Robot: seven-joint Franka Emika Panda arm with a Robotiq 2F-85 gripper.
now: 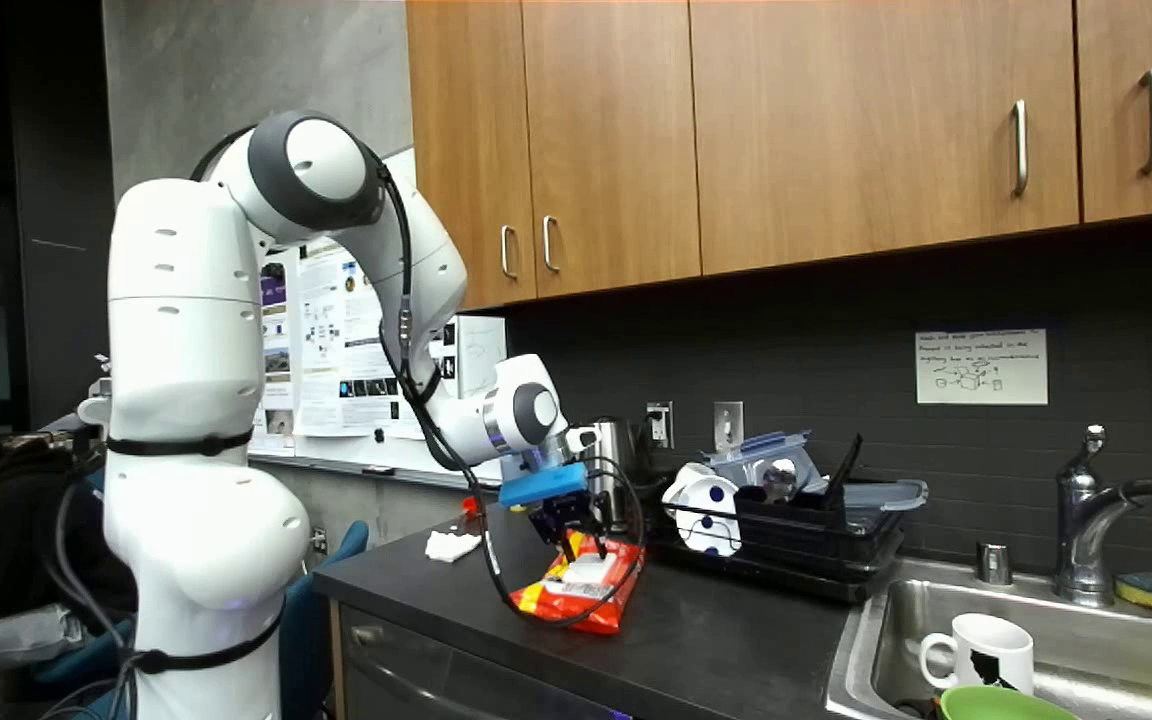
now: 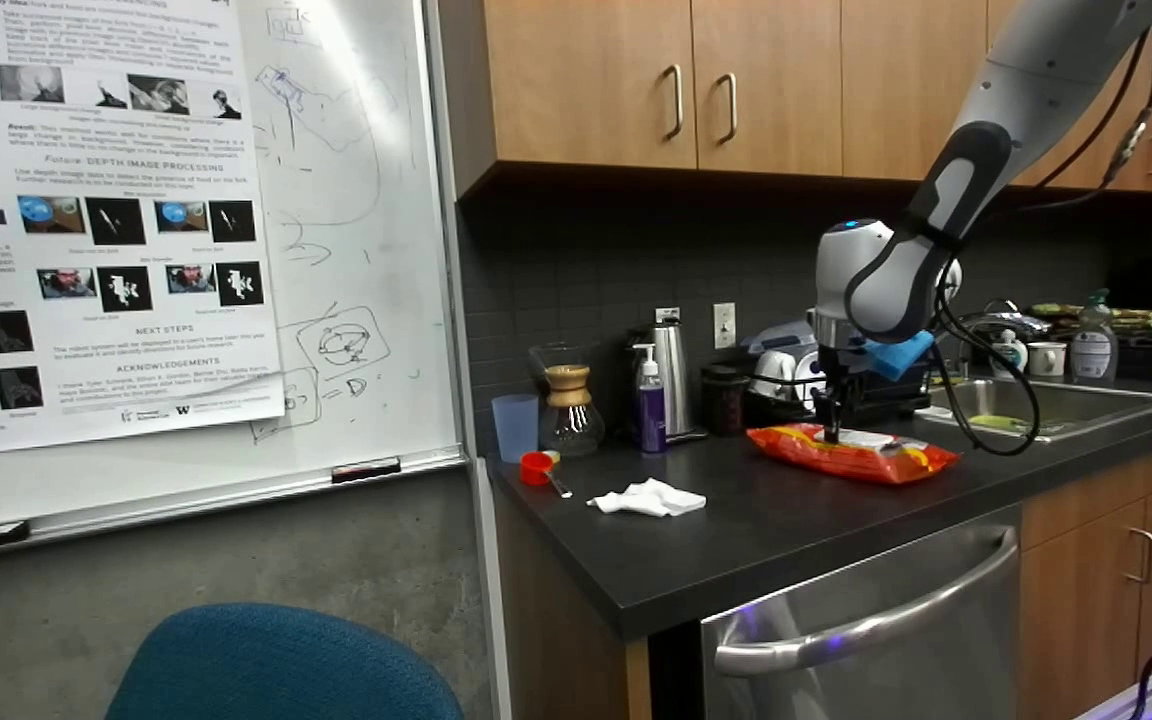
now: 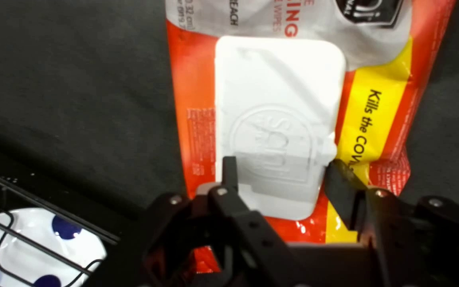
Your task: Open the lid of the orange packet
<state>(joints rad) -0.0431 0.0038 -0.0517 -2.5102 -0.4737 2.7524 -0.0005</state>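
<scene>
Apparently closed, a flat white plastic lid with rounded corners (image 3: 279, 119) fills the middle of the wrist view, fixed to the top of a soft, shiny orange-red wipes packet (image 2: 851, 463) with yellow and pale grey printing. The packet lies flat on a dark countertop (image 2: 716, 545), right of centre in an exterior view, lid upward, which leaves the side to be opened facing the tool. A black two-fingered robot gripper (image 3: 282, 163) points down over it, fingers apart, with nothing visibly clamped; the finger at the left of the frame overlaps the lid, while the right one sits just beside a small white tab (image 3: 329, 150) on the lid's edge. That placing looks meant to catch the tab and pry; whether either finger touches cannot be told. Near the packet, a black wire dish rack (image 1: 826, 545) and its white dish with dark blue spots (image 3: 34, 229) appear at the wrist view's lower left, limiting room there. A black cable (image 1: 407, 250) loops across the packet at lower centre of an exterior view and might snag. Crumpled white paper (image 2: 648, 498) and a red round-bowled scoop (image 2: 537, 468) lie well apart, seemingly no hindrance.
</scene>
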